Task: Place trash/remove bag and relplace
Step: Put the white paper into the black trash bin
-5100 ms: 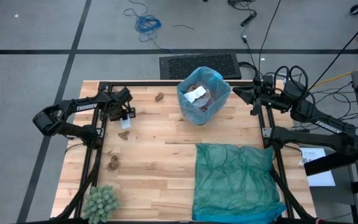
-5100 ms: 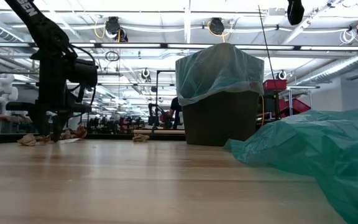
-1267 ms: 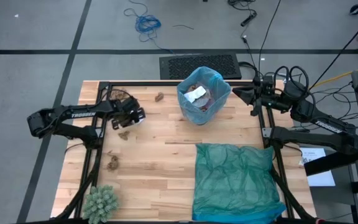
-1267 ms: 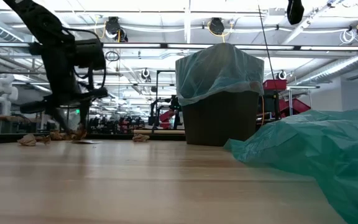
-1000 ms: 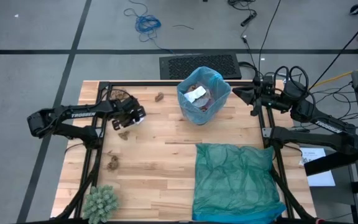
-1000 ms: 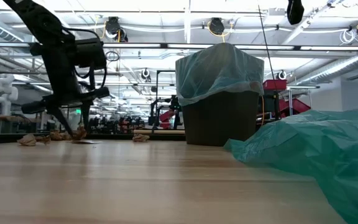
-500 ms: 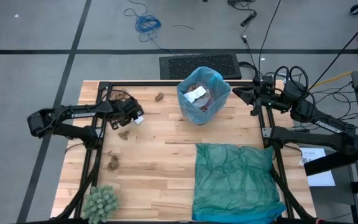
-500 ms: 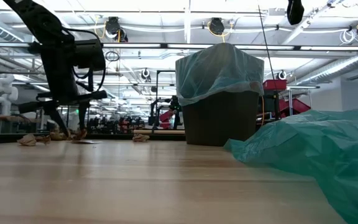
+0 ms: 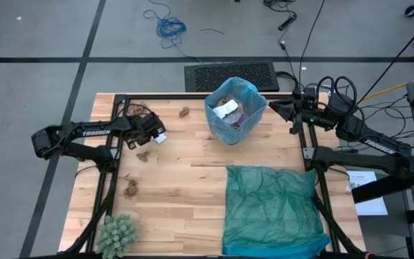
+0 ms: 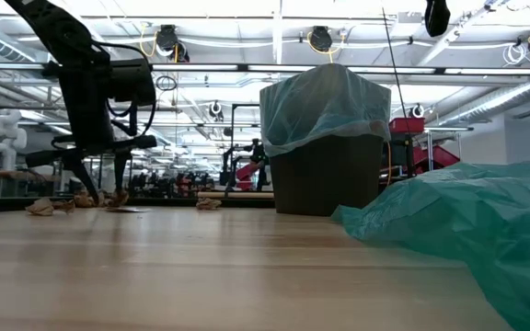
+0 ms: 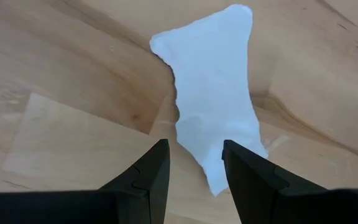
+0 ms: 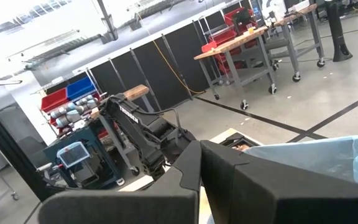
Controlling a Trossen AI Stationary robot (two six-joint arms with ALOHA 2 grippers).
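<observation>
A white paper scrap (image 11: 213, 93) lies flat on the wooden table near its far left. My left gripper (image 11: 194, 165) points steeply down over it, open, with a finger on either side of the scrap's narrow end; whether the fingers touch it does not show. Brown wads (image 9: 144, 153) (image 9: 130, 188) (image 9: 184, 111) lie loose on the table. The light blue bag (image 9: 254, 97) lines the bin at the far middle, its edge folded over the rim, with trash (image 9: 228, 108) inside. My right gripper (image 12: 201, 165) is shut and held level, high up beside the bin's right.
A darker teal plastic bag (image 9: 272, 208) lies spread over the near right of the table. A green spiky ball (image 9: 117, 234) sits at the near left corner. Black frame rails (image 9: 110, 180) run along the table's left and right sides.
My left gripper has stayed over the white scrap and turned at the wrist, so that its fingers stand less upright over the table than a few seconds ago. Its opening is a little wider.
</observation>
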